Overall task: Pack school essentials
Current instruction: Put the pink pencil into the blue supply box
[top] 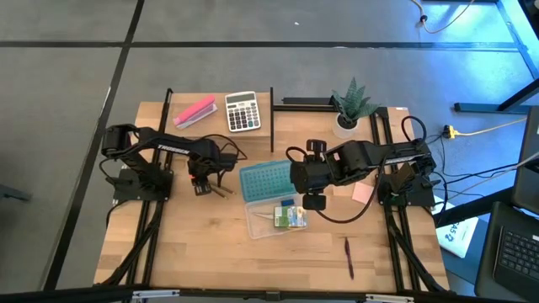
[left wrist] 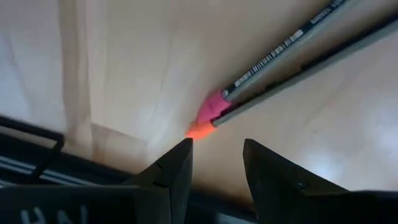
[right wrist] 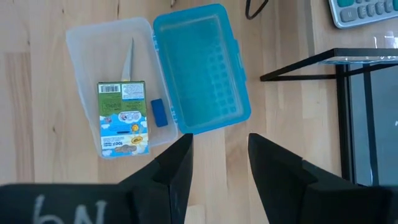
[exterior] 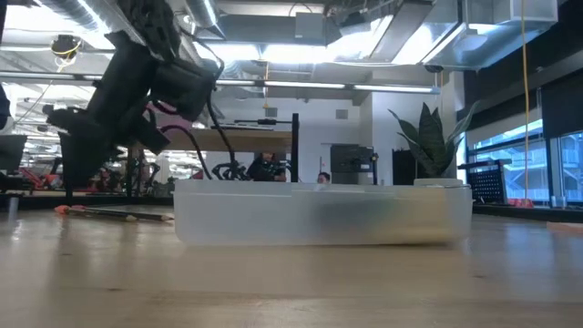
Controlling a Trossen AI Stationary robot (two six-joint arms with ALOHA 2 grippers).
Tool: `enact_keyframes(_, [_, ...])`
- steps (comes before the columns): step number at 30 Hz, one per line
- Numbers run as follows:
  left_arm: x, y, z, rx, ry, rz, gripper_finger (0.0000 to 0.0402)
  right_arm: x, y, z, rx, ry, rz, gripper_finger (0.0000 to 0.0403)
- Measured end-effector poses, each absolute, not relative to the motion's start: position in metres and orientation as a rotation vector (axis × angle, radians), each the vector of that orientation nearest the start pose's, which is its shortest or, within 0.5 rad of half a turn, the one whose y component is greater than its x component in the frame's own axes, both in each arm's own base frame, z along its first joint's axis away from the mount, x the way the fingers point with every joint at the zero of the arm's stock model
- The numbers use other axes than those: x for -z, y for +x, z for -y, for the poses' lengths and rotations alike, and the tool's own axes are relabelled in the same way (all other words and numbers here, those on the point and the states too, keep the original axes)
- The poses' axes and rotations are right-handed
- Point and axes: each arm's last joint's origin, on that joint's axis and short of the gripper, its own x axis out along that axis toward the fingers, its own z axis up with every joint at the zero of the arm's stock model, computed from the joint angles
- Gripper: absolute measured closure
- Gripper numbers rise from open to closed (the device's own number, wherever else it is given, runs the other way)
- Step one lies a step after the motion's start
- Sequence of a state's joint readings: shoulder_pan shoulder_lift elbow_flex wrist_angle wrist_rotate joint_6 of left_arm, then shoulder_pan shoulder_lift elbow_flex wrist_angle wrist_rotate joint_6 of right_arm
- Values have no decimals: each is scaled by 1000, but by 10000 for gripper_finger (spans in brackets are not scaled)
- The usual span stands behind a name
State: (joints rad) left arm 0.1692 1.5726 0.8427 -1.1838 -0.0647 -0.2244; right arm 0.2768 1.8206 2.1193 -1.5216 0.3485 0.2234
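Observation:
Two pencils [left wrist: 292,50] lie side by side on the table, pink and orange eraser ends [left wrist: 212,107] toward my left gripper [left wrist: 217,163]. That gripper stands open, pointing steeply down just short of those ends, at the table's left [top: 202,187]. The clear case [top: 274,220] lies open with its blue lid [right wrist: 200,68] folded back. In its base are the crayon box [right wrist: 123,118], the blue eraser [right wrist: 159,113] and a pale thin blade [right wrist: 127,59]. My right gripper [right wrist: 217,165] hangs open above the case, holding nothing. The dark-red pen [top: 349,257] lies near the front edge.
The grey calculator [top: 242,111] and the pink block [top: 194,111] sit at the back of the table. A potted plant [top: 352,105] stands at the back right, a pink note [top: 363,193] beside the right arm. Black frame rails [top: 271,118] cross the back.

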Motion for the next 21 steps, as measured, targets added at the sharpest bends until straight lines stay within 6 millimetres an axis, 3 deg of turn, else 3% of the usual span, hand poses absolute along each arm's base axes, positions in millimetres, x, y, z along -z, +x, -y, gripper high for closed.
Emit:
enact_keyframes(6, [-149,205,-43,-402,-209,-1853,266,-400,324,-82,186,-185,-1140,247])
enact_keyframes(21, [-148,206,-47,-348,-212,-1840,266,-400,325,-82,177,-194,-1133,247])
